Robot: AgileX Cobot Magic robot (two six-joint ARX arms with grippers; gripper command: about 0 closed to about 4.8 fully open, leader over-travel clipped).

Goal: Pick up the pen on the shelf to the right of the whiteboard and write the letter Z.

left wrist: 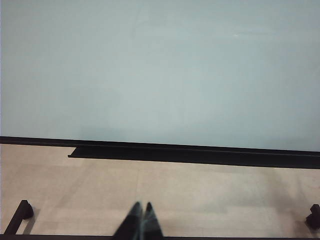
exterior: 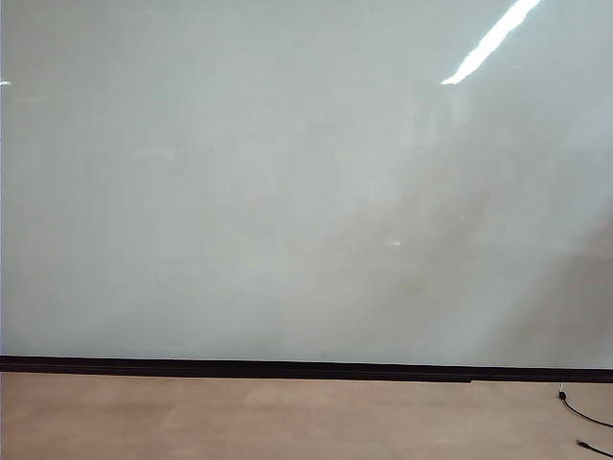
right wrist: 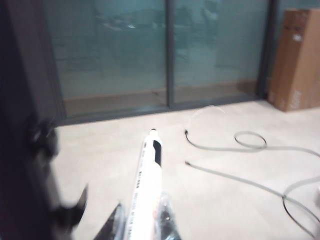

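The whiteboard (exterior: 287, 192) fills the exterior view above its black bottom strip (exterior: 239, 366); no gripper shows there, and the letter Z is out of view. In the right wrist view my right gripper (right wrist: 143, 212) is shut on the pen (right wrist: 149, 175), a white marker with dark print. Its small black tip (right wrist: 153, 130) points away over a pale floor towards glass doors. The shelf cannot be told for sure. In the left wrist view my left gripper (left wrist: 142, 206) is shut with nothing in it, low over the floor and facing the whiteboard (left wrist: 160, 70).
A black ledge (left wrist: 190, 152) runs under the board. Grey cables (right wrist: 250, 145) loop over the floor, and a cardboard box (right wrist: 297, 60) stands by the glass doors (right wrist: 170, 50). A dark blurred upright (right wrist: 22, 125) is close beside the right gripper. A thin black cable (exterior: 584, 417) lies low right.
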